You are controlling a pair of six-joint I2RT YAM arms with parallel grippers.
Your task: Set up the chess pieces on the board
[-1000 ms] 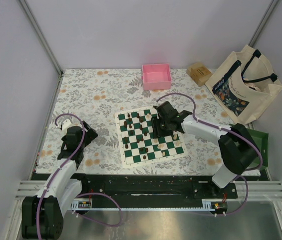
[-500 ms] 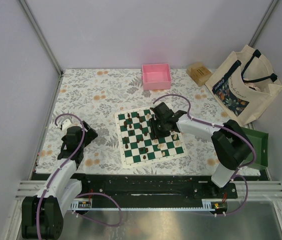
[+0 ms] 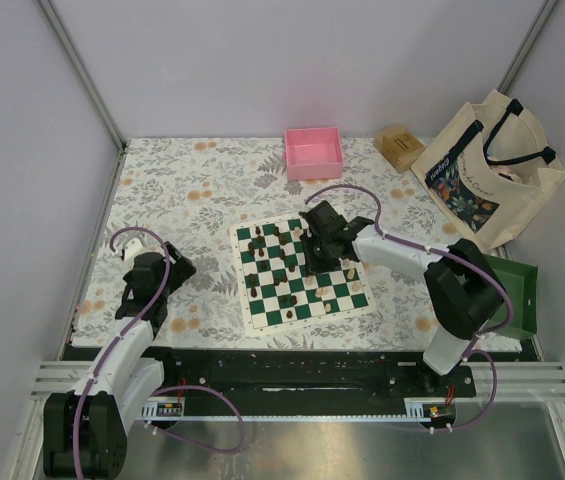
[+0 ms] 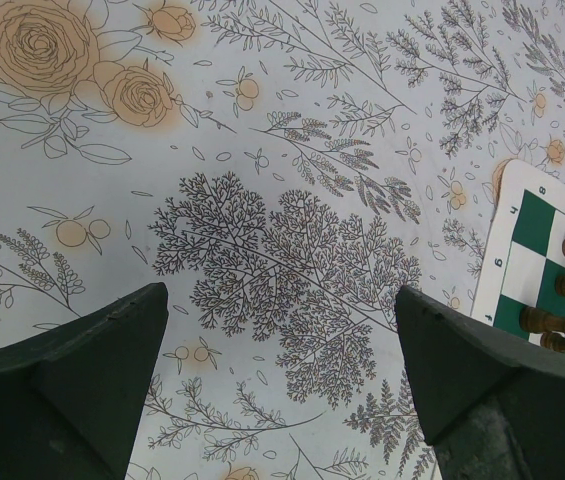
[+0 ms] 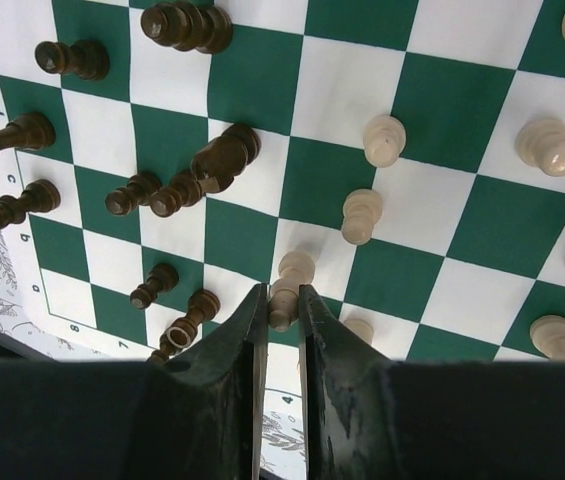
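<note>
The green and white board (image 3: 258, 324) lies mid-table with dark and cream chess pieces scattered over it. My right gripper (image 3: 316, 243) hangs over the board's far middle. In the right wrist view it (image 5: 282, 302) is shut on a cream pawn (image 5: 288, 283) over a white square; I cannot tell whether the pawn touches the board (image 5: 442, 100). Dark pieces (image 5: 214, 163) stand to its left, other cream pieces (image 5: 383, 139) to its right. My left gripper (image 3: 169, 268) is open and empty over the tablecloth left of the board, whose corner (image 4: 534, 216) with dark pieces (image 4: 558, 320) shows at right.
A pink tray (image 3: 313, 153) stands at the back. A small wooden box (image 3: 399, 147) and a tote bag (image 3: 490, 167) are at the back right. A green tray (image 3: 520, 296) lies at the right edge behind the right arm.
My right gripper has shifted a little left and farther back over the board. The left arm has not moved.
</note>
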